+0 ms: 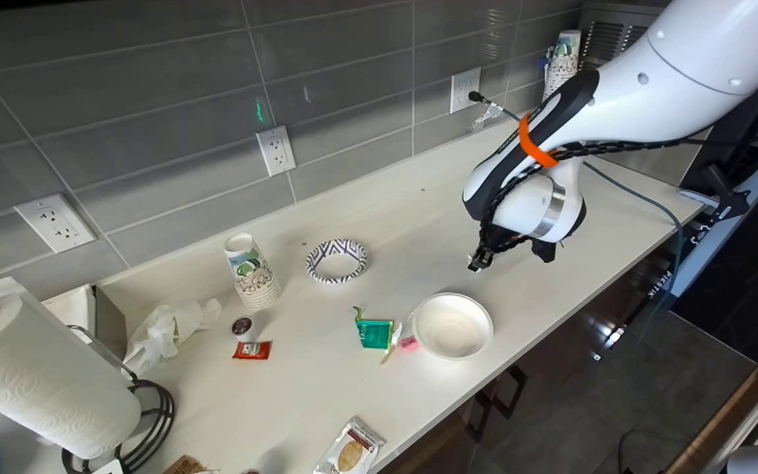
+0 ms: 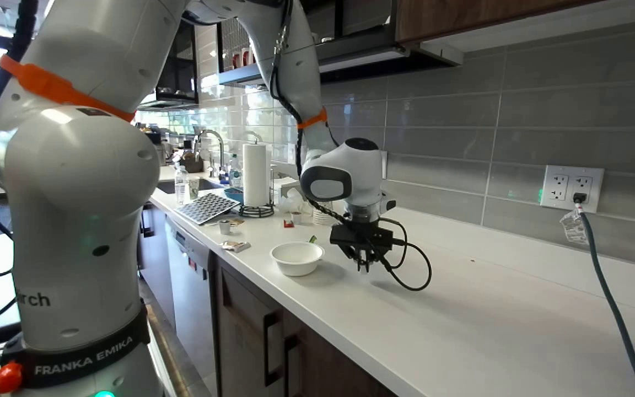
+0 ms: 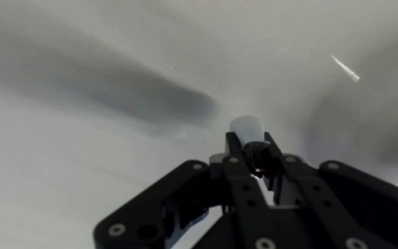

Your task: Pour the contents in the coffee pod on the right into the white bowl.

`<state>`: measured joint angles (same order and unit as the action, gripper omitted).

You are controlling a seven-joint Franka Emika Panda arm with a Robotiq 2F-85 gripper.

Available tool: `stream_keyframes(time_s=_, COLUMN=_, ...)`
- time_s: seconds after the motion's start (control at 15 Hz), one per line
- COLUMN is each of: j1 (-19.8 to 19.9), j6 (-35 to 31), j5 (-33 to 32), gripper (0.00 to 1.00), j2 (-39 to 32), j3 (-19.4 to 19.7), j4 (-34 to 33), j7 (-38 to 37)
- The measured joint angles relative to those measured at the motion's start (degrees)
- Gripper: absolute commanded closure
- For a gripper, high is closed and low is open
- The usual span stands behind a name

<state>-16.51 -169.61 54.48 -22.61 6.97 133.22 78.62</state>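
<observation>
Presently, pincer [image 3: 249, 137] drawn in on the coffee pod [image 3: 247, 127], fingers [image 3: 234, 144] against its two sides, gap no wider than the pod. Pod held above the desk [image 2: 461, 309], dark end back toward the pincer's body, pale base outward; whether that dark end is sealed, cannot tell. White bowl [image 2: 296, 267] next out: near the pincer, off to one side, not beneath it. Pour not yet begun, I judge.

Risks: tipping here would spill onto the desk, bowl being aside; tapered walls under narrow fingers might let the pod slip; crossing too low could knock the bowl's rim.

Wrist view gives the grip and the pod's attitude; both exterior views leave the pod a pale speck at best. Farther, patterned bowl [image 1: 337, 266] shows in an exterior view; farthest, a bottle [image 2: 181, 182] likewise; neither in the wrist view.
</observation>
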Motion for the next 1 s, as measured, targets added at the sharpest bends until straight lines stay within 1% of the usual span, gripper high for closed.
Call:
stream_keyframes(time_s=0.33, j1=-4.9, j6=0.0, j5=-7.2, gripper=0.82, j2=2.4, j3=4.4, j4=2.4, j7=-4.5)
stream_keyframes(time_s=0.4, j1=-4.7, j6=0.0, j5=-10.9, gripper=0.82, j2=2.9, j3=4.1, j4=3.0, j7=-6.9)
stream_keyframes(time_s=0.6, j1=-2.0, j6=0.3, j5=-24.9, gripper=0.82, j2=4.4, j3=1.4, j4=4.6, j7=-17.0)
stream_keyframes(time_s=0.8, j1=0.9, j6=3.0, j5=-38.6, gripper=0.83, j2=6.4, j3=-1.1, j4=5.4, j7=-26.9)
stream_keyframes(time_s=0.87, j1=2.1, j6=4.5, j5=-42.3, gripper=0.82, j2=7.1, j3=-2.1, j4=5.4, j7=-29.6)
stream_keyframes(time_s=1.0, j1=4.5, j6=7.9, j5=-47.6, gripper=0.83, j2=8.9, j3=-4.6, j4=5.3, j7=-33.2)
